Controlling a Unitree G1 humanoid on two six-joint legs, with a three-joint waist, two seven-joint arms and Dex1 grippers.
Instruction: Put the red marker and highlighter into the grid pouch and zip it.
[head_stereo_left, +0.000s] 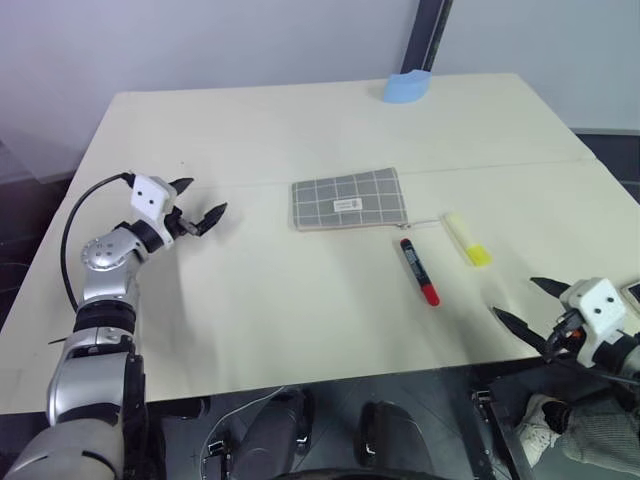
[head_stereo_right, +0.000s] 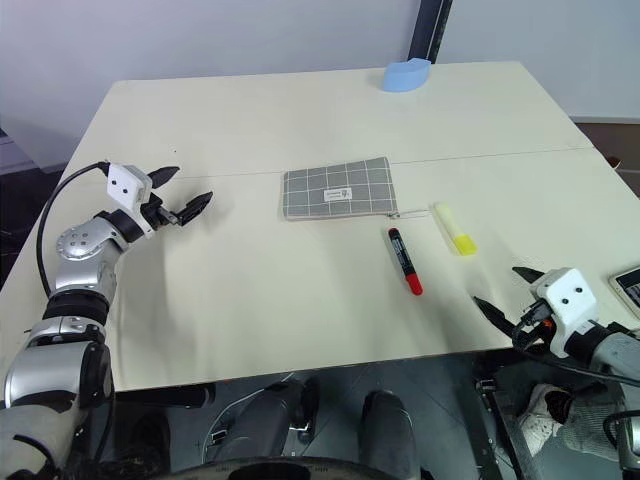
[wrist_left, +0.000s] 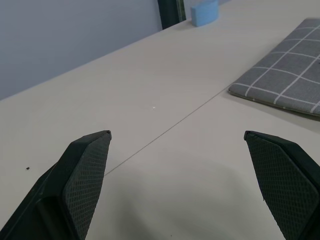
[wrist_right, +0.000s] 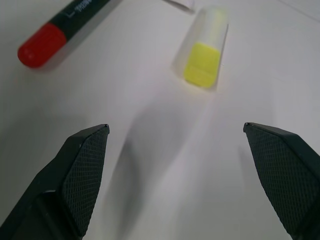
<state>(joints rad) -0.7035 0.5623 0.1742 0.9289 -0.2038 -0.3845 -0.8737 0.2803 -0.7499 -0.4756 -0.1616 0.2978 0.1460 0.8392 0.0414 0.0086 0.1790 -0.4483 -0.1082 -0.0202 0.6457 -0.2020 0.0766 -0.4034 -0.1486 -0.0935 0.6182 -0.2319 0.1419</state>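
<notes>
Tabletop (head_stereo_left: 300, 300): pouch (head_stereo_left: 348, 198) flat at centre, zipped edge nearest the robot. Marker (head_stereo_left: 419, 271) just below it; highlighter (head_stereo_left: 467, 239) beside, to the right. Left tool (head_stereo_left: 197, 205) wide, empty, left of pouch. Right tool (head_stereo_left: 523, 303) wide, empty, near highlighter.

cream table (head_stereo_left: 300, 300), blue object (head_stereo_left: 407, 87) at far edge

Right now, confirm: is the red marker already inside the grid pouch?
No, the red marker lies on the table beside the grid pouch.
</notes>
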